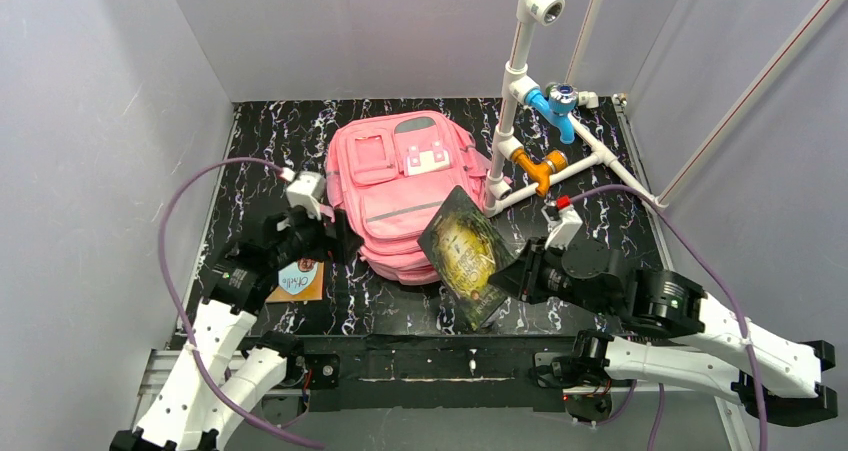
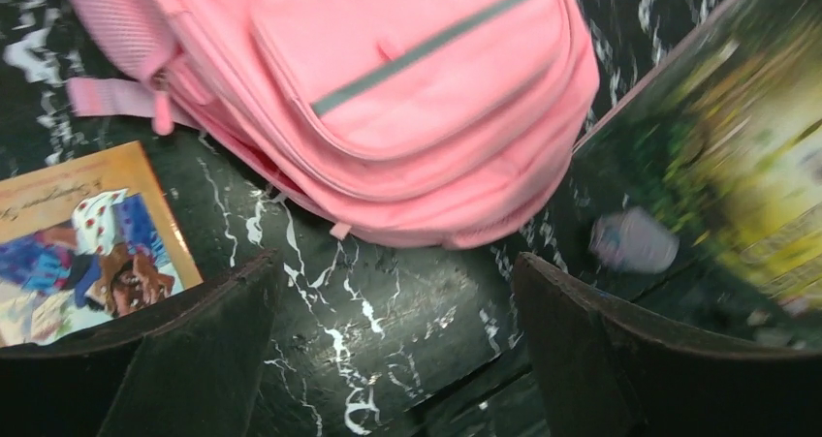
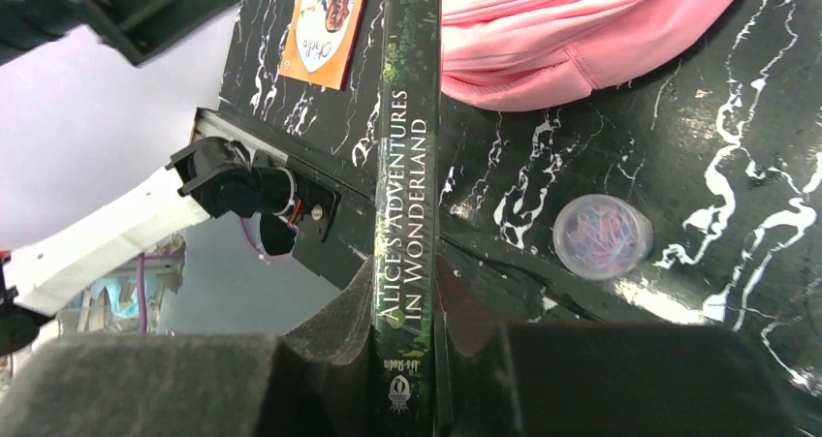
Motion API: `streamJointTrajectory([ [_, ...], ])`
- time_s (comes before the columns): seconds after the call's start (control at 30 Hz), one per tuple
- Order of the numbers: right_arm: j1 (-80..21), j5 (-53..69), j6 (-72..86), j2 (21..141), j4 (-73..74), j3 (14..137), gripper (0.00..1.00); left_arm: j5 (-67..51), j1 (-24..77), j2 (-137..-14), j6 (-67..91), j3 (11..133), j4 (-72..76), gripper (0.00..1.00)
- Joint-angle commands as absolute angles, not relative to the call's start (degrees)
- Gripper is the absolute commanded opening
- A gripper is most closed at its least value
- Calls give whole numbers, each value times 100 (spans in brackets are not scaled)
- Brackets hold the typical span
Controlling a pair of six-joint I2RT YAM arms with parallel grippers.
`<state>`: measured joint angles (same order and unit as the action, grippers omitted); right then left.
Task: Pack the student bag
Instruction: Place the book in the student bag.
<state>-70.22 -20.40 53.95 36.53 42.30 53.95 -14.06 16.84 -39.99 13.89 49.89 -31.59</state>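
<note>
The student bag [image 1: 405, 181], a pink backpack, lies flat in the middle of the black marbled table [image 1: 260, 161]. A dark green book [image 1: 463, 254], spine reading "Alice's Adventures in Wonderland" [image 3: 407, 156], is raised on edge just right of the bag's near end. My right gripper [image 1: 503, 276] is shut on its spine [image 3: 407, 296]. At the bag's near left corner my left gripper [image 1: 345, 243] stands open, nothing between its fingers [image 2: 397, 292], the bag [image 2: 388, 98] just ahead of them. The bag's opening is not visible.
An orange picture book [image 1: 298, 281] lies flat under the left arm [image 2: 87, 234]. A small round clear container [image 3: 602, 235] of coloured bits sits on the table near the green book. A white pipe frame [image 1: 540, 161] with blue and orange fittings stands at the back right.
</note>
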Motion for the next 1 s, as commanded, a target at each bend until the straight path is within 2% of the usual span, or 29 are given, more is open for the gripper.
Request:
streamJointTrajectory([
  [0.0,-7040,-2182,5009,3090,4266,5950,1,-2000,2419,-4055,65,4540,-2187,84],
  [0.2,-7040,-2544,5015,2537,4188,5833,1,-422,4293,-5204,-1240,4496,-1847,81],
  [0.27,-7040,-2612,5003,2515,4196,5840,1,-235,4518,-5638,-1308,4528,-1664,78],
  [0.33,-7040,-2571,4916,2552,4111,5855,1,-85,4659,-6090,-1230,4728,-1559,68],
  [0.4,-7040,-2556,4859,2602,4088,5878,1,68,4818,-6570,-1187,4871,-1487,63],
  [0.43,-7040,-2573,4835,2618,4103,5873,1,164,4974,-6864,-1287,4897,-1438,63],
  [0.5,-7040,-2546,4869,2605,4052,5804,1,948,5211,-7294,-1194,4904,-1359,71],
  [0.57,-7040,-2427,4940,2485,3905,5679,1,1383,5368,-7422,-995,4768,-899,70],
  [0.6,-7040,-2417,4972,2409,3834,5585,1,1876,5439,-7511,-948,4775,-809,65],
  [0.63,-7040,-2436,5000,2324,3780,5526,1,2272,5449,-7677,-849,4837,-812,64],
  [0.7,-7040,-2433,5027,2264,3720,5526,1,2643,5457,-7926,-740,4884,-826,68],
  [0.77,-7040,-2376,5107,2267,3775,5527,1,3535,5458,-7916,-551,4814,-757,55],
  [0.8,-7040,-2357,5121,2261,3805,5504,1,3952,5458,-7849,-436,4761,-655,51],
  [0.83,-7044,-2359,5124,2259,3810,5486,1,4014,5458,-7818,-405,4729,-499,51],
  [0.93,-7040,-2433,5119,2240,3832,5495,1,3728,5458,-7874,-416,4679,-180,63],
  [0.97,-7040,-2434,5127,2241,3832,5507,1,3686,5462,-7961,-397,4726,-196,63],
])
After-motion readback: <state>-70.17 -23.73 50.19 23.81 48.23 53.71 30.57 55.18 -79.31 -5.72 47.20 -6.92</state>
